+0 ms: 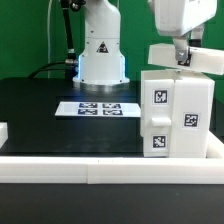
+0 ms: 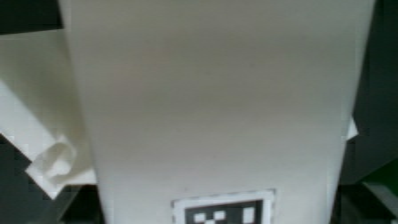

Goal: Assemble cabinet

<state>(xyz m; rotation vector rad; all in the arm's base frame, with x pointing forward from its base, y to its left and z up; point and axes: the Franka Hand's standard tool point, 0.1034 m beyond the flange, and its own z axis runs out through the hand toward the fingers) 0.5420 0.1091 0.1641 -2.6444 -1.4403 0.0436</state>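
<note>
Low white rail [image 1: 100,165] right up front, along the bottom of the exterior view. Behind that, black tabletop [image 1: 40,110] with the marker board [image 1: 98,107] lying flat mid-frame. Cabinet [image 1: 175,115] standing upright on the tabletop at the exterior view's right, tags facing the camera. Gripper [image 1: 183,55] in the upper right, down at a white slab [image 1: 208,60] across the cabinet's top. Clenched or released? Clenched, on the slab. Wrist view mostly filled by a plain white panel [image 2: 205,100], tag at one end.
</note>
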